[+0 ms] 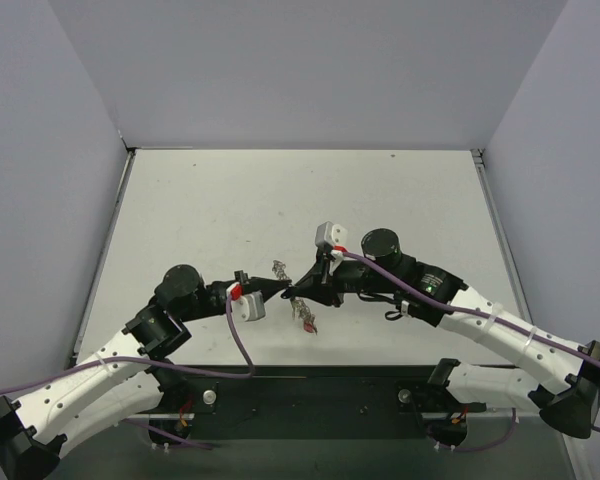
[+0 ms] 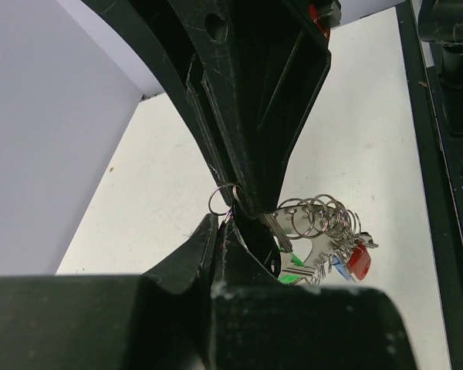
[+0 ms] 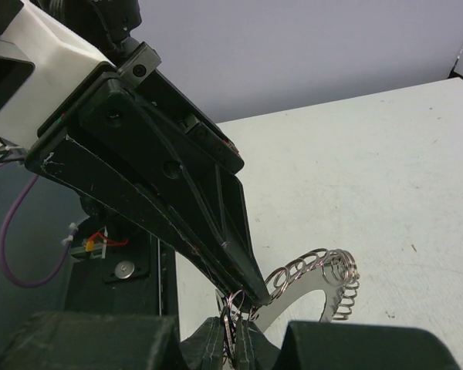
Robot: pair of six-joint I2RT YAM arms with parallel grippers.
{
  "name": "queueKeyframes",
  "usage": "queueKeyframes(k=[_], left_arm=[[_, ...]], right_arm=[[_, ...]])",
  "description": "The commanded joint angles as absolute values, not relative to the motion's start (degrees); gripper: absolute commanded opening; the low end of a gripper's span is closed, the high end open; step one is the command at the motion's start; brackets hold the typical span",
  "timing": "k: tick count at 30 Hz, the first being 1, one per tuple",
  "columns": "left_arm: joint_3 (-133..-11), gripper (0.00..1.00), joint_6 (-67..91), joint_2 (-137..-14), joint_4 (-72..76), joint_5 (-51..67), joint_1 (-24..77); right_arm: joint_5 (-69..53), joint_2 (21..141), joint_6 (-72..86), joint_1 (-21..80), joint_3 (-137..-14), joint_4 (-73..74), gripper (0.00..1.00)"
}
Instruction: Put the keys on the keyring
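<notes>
1. Closest to the near edge of the worktop (image 1: 230,200), a little right of its middle, the keys (image 1: 308,321) are gathered in one bunch. Red, green and blue heads show in the left wrist view. I cannot tell if they touch the surface.
2. Just beyond them, the left gripper (image 1: 282,291) and the right gripper (image 1: 300,292) meet tip to tip.
3. The left fingers (image 2: 204,247) are drawn in to a narrow slit. The lower end of a small wire loop (image 2: 222,202) goes into this slit.
4. The right fingers (image 3: 251,343) are also almost together, and the same loop stands pinched between them.
5. Farther toward the far edge, just beside the tips, is the keyring (image 3: 328,262). It is a curved row of silver coils, and the bunch of keys is joined to it.
</notes>
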State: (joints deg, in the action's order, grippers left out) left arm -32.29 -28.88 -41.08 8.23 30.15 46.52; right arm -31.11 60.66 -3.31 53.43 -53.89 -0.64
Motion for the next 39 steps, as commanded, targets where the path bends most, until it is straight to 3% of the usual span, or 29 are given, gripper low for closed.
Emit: queueKeyframes(k=[1,31,36,39], left_arm=[[-35.7,0.00,-31.0,-41.9,11.4,27.2,47.5],[-35.1,0.00,-33.7,-45.3,12.7,9.1,52.1],[-34.4,0.00,-32.7,-45.3,15.9,6.3,52.1],[-33.9,0.00,-32.7,-45.7,17.0,5.6,52.2]], right_arm=[[-38.9,62.0,-0.4,54.1,-59.4,-6.5,0.00],[-43.7,68.4,9.9,55.5,-70.8,-0.2,0.00],[-44.0,69.8,10.6,56.2,-71.6,2.9,0.05],[-43.8,69.5,10.8,56.8,-71.3,2.9,0.14]])
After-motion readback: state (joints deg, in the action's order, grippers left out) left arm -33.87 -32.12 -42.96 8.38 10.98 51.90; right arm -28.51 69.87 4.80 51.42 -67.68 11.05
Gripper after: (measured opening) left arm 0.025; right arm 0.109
